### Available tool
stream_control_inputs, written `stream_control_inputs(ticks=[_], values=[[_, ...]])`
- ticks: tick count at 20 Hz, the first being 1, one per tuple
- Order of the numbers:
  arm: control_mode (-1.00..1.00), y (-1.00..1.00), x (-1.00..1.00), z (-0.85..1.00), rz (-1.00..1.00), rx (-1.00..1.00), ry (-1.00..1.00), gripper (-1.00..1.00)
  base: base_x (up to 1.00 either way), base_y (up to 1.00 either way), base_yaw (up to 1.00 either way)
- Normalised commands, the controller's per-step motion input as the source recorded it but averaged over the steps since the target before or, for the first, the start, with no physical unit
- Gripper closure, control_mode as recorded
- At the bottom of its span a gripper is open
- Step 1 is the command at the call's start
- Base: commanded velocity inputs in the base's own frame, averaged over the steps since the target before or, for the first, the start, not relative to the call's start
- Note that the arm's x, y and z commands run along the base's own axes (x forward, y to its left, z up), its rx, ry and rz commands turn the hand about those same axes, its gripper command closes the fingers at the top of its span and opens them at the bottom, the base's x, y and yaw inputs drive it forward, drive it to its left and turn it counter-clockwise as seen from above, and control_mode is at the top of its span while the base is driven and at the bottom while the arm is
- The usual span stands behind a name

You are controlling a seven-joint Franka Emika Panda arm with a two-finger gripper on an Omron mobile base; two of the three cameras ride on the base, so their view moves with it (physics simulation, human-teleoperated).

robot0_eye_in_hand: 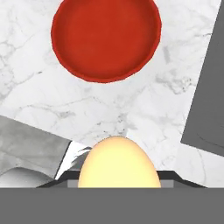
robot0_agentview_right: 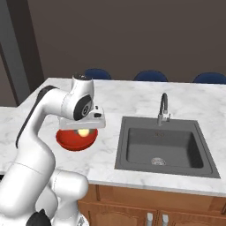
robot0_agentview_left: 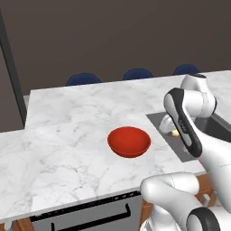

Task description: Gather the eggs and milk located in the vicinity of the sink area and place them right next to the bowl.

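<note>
Claw [robot0_agentview_right: 82,132] grips egg [robot0_eye_in_hand: 118,162] between bowl [robot0_eye_in_hand: 105,39] and sink [robot0_agentview_right: 164,145].

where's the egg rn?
The small pale-yellow egg is held in the shut gripper, above the white marble counter, between the glossy red round bowl and the dark grey sink.

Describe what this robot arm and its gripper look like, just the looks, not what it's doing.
The arm is glossy white with rounded, bulbous segments and dark grey to black bands and caps at the joints. A black stripe runs along one link. The gripper hangs from a flat white hand block. No cables are visible.
</note>
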Motion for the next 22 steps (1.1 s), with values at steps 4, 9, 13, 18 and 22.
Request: stream_control_inputs(ticks=[4,9,13,18,22], values=[[-1.0,-0.44,0.21,-0.12,0.21,-0.01,-0.07,1.0,0.0,0.0,0.0],[-1.0,-0.16,0.01,-0.23,0.14,0.0,-0.14,1.0,0.0,0.0,0.0],[-1.0,-0.08,0.06,-0.34,0.1,0.1,-0.24,1.0,0.0,0.0,0.0],[-1.0,0.0,0.06,-0.21,0.19,0.16,-0.17,1.0,0.0,0.0,0.0],[-1.0,0.0,0.63,0.02,0.38,0.13,0.07,1.0,0.0,0.0,0.0]])
